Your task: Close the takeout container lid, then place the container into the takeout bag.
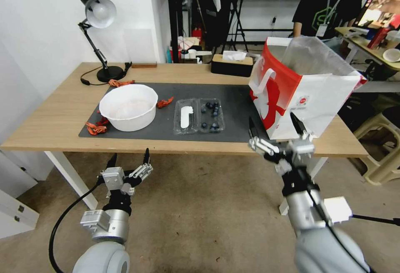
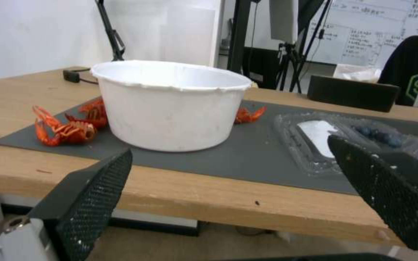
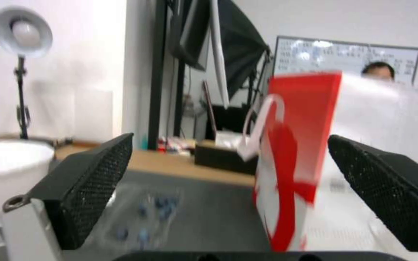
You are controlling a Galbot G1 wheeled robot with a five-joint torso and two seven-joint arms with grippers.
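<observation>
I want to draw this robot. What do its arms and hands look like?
Both arms are smooth silver-grey tubes with black wrist joints. The left gripper and right gripper each have silver metal linkages ending in two pointed black fingers with bumpy, dotted pads. A black cable loops beside the left arm, and a white box sits on the right arm.

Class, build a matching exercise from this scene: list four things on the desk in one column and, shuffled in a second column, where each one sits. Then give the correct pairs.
Things
1. takeout container
2. takeout bag
3. white bowl
4. desk lamp

Places
A. far left corner of the table, off the mat
B. left part of the dark mat, red crayfish pieces around it
C. middle of the mat, lying open, blueberries in one half
D. right end of the table, standing upright

Pairs: 1-C, 2-D, 3-B, 4-A
</observation>
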